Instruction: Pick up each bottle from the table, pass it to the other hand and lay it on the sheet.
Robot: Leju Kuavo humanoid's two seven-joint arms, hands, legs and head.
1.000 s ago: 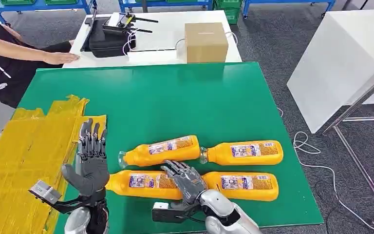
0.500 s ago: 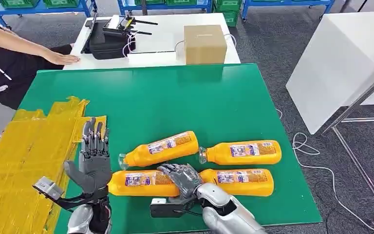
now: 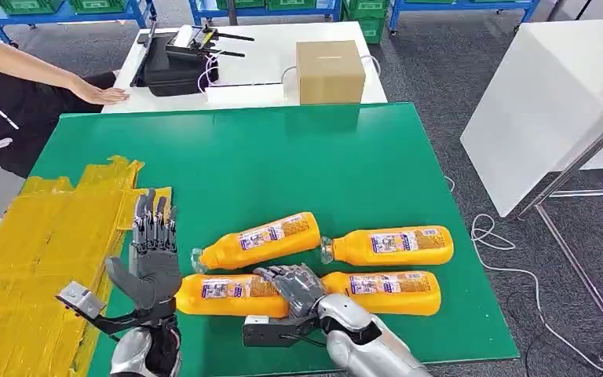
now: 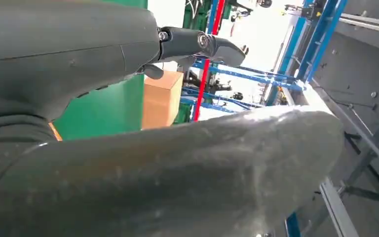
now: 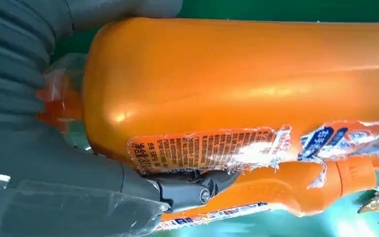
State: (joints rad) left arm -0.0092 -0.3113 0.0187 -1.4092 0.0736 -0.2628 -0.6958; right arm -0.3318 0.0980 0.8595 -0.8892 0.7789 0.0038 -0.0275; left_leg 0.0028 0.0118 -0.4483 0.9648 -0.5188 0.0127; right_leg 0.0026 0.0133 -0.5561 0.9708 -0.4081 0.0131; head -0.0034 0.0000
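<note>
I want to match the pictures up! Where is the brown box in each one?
Head view: the brown box sits on the white table beyond the green table.
Left wrist view: the box stands beside the green table's edge.
Right wrist view: not in it.
Shared landmark: the green table.

Floor (image 3: 440, 71): dark grey carpet, speckled.
Bench (image 3: 283, 165): green top, central.
White table (image 3: 259, 59): directly behind the bench, carrying a cardboard box (image 3: 330, 71), a black case (image 3: 174, 67) with antennae and white cables.
Second white table (image 3: 550, 94): to the right, tilted top, metal legs (image 3: 581, 259).
Cable (image 3: 495, 236): white, looped on the carpet beside the bench.
Racks (image 3: 71, 12): blue frames along the far side, holding green crates (image 3: 365, 16).
Person (image 3: 16, 86): dark clothing, at far left, one hand flat on the white table.
Light: even, bright, overhead.
</note>
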